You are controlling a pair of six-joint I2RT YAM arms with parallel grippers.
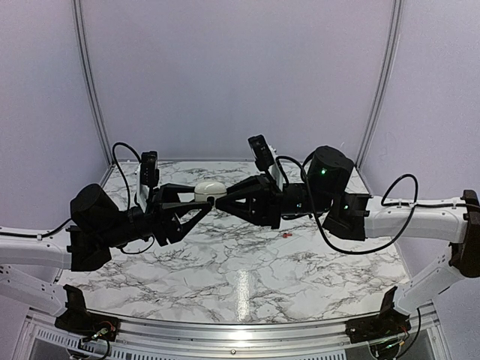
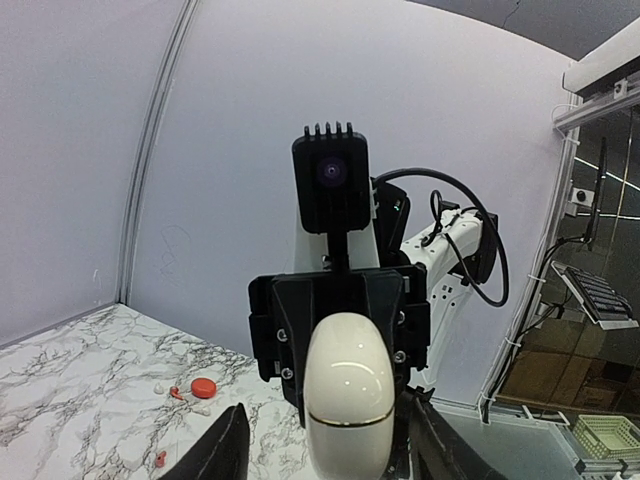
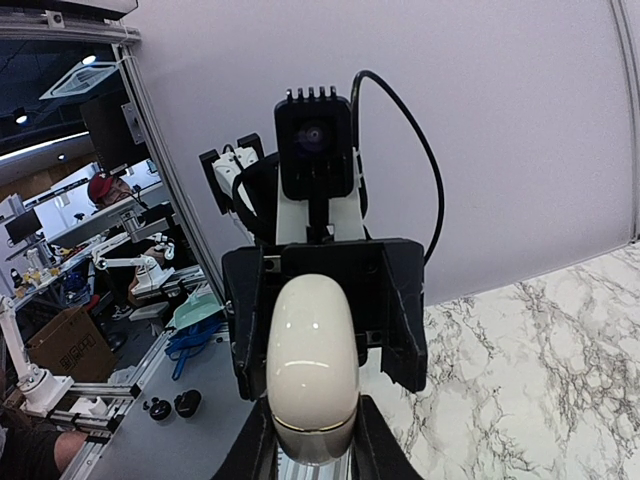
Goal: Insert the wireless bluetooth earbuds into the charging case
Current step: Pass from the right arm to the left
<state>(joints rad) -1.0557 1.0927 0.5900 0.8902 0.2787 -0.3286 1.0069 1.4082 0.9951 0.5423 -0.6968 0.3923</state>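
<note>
Right wrist view: right gripper point(image 3: 312, 448) jaws clamp charging case point(image 3: 312, 360); left gripper point(image 2: 332, 425) jaws stand apart at case's 3 and 9 o'clock.

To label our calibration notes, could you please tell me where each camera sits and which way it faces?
Top external: above and behind the bases, looking down over the marble table; both arms show, left gripper and right gripper meeting at the cream charging case.
Left wrist: on the left arm, facing the right arm; its open fingers flank the case, right wrist camera beyond.
Right wrist: mirrored, facing the left arm; its fingers grip the case, left wrist camera beyond.
Shared: all views show the case.
</note>
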